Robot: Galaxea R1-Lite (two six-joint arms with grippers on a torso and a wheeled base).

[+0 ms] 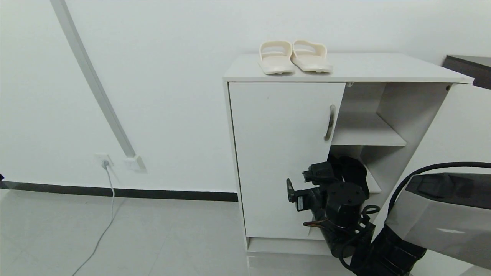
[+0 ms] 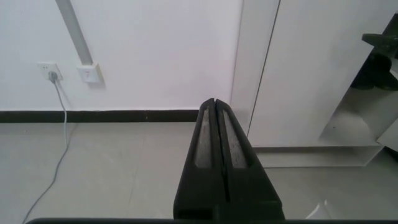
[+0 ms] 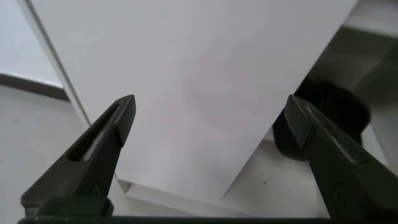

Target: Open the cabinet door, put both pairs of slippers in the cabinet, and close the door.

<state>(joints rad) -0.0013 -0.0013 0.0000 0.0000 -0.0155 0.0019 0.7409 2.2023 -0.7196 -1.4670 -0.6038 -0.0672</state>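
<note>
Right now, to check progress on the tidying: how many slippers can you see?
2, both cream, side by side on the cabinet top: left slipper and right slipper. A dark shape on a lower shelf inside may be more; I cannot tell.

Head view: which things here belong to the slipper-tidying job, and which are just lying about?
For the job: cabinet; its open right door; cream slippers on its top; dark slippers on a lower shelf inside; right end effector, open, facing the closed left door.

Just lying about: wall socket; grey cable; slanted wall conduit.
</note>
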